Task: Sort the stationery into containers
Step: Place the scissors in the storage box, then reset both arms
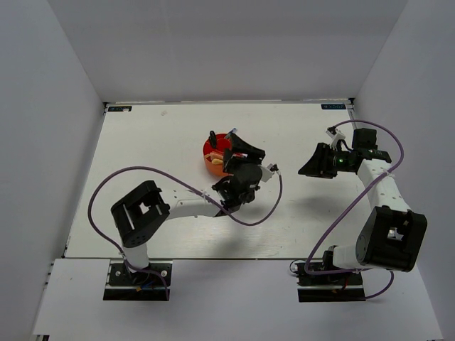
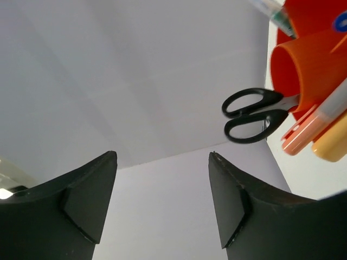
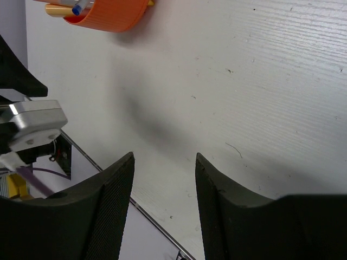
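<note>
The round orange organiser (image 1: 212, 158) stands at the table's middle. In the left wrist view its central cup (image 2: 303, 67) holds the black-handled scissors (image 2: 252, 115), handles sticking out. A white-orange tube (image 2: 320, 122), an orange-yellow marker (image 2: 333, 142) and a slim pen (image 2: 274, 12) lie in compartments beside it. My left gripper (image 1: 245, 153) hovers just right of the organiser, open and empty (image 2: 162, 162). My right gripper (image 1: 314, 163) is open and empty (image 3: 162, 162) over bare table at the right; the organiser (image 3: 108, 19) shows far off in its view.
White walls enclose the table on three sides. A purple cable (image 1: 266, 206) loops from the left arm over the table near the front. The left arm's wrist housing (image 3: 32, 127) shows in the right wrist view. The table's front edge (image 1: 213, 258) lies near the arm bases.
</note>
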`<state>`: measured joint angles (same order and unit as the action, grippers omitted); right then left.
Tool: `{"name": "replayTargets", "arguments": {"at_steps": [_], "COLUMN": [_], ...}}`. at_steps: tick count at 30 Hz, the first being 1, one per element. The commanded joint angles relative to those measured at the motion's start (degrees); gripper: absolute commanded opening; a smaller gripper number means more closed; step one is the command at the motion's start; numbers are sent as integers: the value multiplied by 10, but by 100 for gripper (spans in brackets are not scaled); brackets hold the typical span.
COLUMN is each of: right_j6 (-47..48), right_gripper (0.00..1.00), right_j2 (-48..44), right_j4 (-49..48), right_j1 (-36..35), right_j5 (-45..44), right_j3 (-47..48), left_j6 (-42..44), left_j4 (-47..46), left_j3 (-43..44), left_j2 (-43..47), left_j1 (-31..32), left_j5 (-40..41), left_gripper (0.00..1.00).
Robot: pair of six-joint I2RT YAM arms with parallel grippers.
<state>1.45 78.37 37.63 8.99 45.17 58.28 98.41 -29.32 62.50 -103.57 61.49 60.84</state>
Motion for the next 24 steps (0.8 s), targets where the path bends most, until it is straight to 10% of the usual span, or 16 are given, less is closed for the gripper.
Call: {"name": "replayTargets", "arguments": {"at_steps": [1, 5, 11, 14, 24], "right_j6": [-4, -2, 4, 16, 37], "right_gripper": [52, 54, 65, 90, 90], "right_j2": [5, 7, 13, 13, -72], "right_j4": [9, 9, 11, 13, -44], "right_j1": [4, 4, 2, 1, -27], "right_j5": [6, 1, -9, -19, -198], "right_j3": [0, -1, 0, 3, -14], "left_j6": [-27, -247, -812, -880, -1053], "left_j4": [-9, 131, 788, 807, 734], "left_j3": [3, 8, 167, 111, -148], "left_j2": [61, 126, 215, 289, 527], "left_j1": [1, 2, -48, -90, -373], "left_j5": [31, 47, -160, -267, -672], "left_gripper": [79, 84, 100, 100, 100]}}
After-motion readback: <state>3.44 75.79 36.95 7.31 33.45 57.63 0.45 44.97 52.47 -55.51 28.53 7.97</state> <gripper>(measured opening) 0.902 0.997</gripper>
